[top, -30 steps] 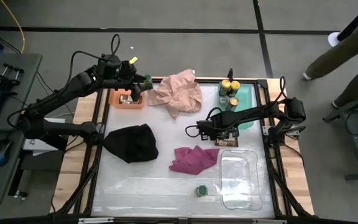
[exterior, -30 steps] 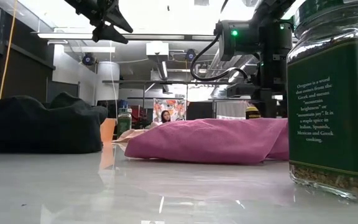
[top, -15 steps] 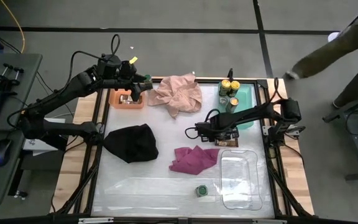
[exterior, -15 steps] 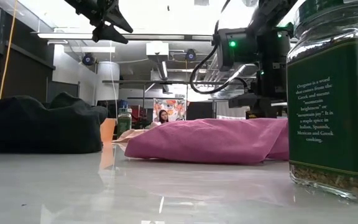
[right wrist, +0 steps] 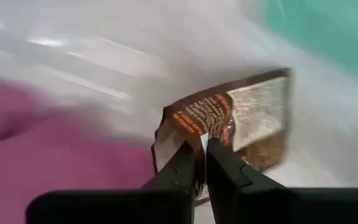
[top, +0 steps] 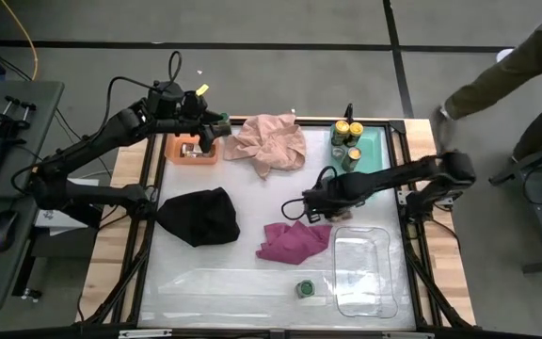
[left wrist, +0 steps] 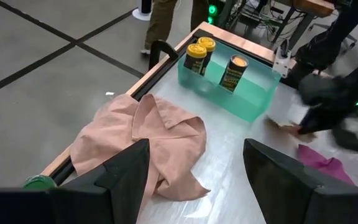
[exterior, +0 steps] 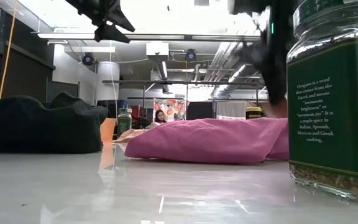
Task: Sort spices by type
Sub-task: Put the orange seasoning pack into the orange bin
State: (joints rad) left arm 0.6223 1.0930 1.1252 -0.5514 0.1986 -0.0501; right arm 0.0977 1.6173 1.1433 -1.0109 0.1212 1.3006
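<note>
One packet (right wrist: 241, 127) | pinched at its edge | right end effector (right wrist: 201, 163)

A big green spice jar (exterior: 334, 99) stands close at 3 o'clock, a pink cloth (exterior: 210, 140) lies in the middle, and a black cloth (exterior: 39, 124) sits at 9 o'clock.
</note>
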